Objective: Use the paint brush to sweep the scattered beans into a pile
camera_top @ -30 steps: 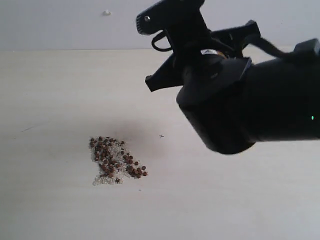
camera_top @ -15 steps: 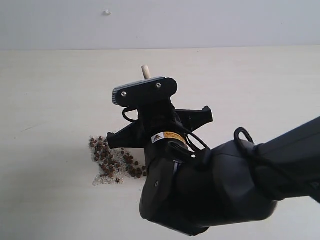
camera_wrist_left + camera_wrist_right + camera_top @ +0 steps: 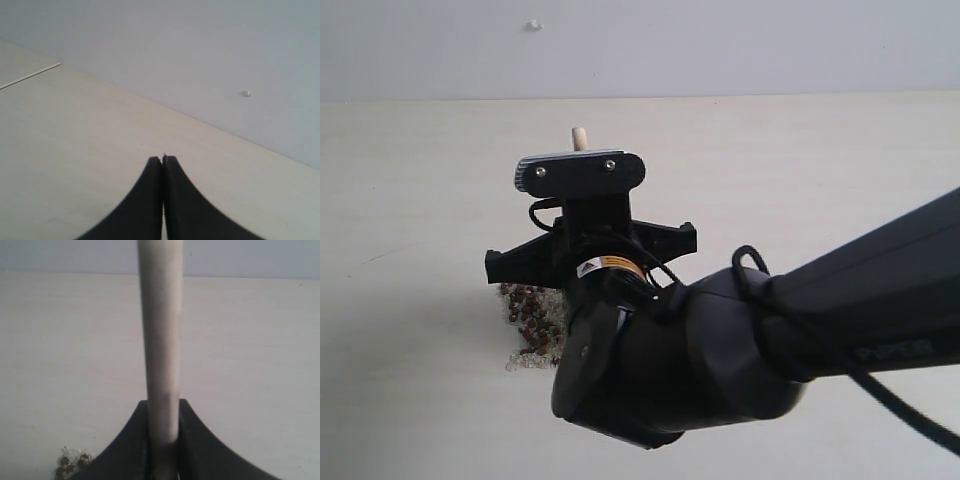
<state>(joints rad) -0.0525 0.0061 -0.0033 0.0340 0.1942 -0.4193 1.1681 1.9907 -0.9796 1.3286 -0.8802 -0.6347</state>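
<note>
Exterior view is showing a pale wooden table (image 3: 420, 180) filling most of the frame, with a grey wall (image 3: 720, 50) running behind it. Right arm (image 3: 840, 300) is coming in from the right edge, large and close to the camera. It is stretching across the middle into the left half. Its bulky wrist is bending so the tool end is pointing away, toward the wall. A flat camera plate (image 3: 578, 172) with two screws is sitting on top of the wrist, and black cables are looping beside it.

Right gripper (image 3: 162, 410) is pinching the paint brush (image 3: 160, 315) by its pale handle. The jaws are standing narrowly apart, the handle is filling the gap and running straight out from them. From outside, only the handle tip is poking up above the plate; the bristles are hiding behind the arm.

Left gripper (image 3: 163, 160) is hanging over bare table, jaws pressing together on nothing.

The pile (image 3: 525, 315) is lying on the table left of centre, and the wrist is covering its right part. Reddish-brown beans (image 3: 520, 295) are clumping there with white grains mixed in.
</note>
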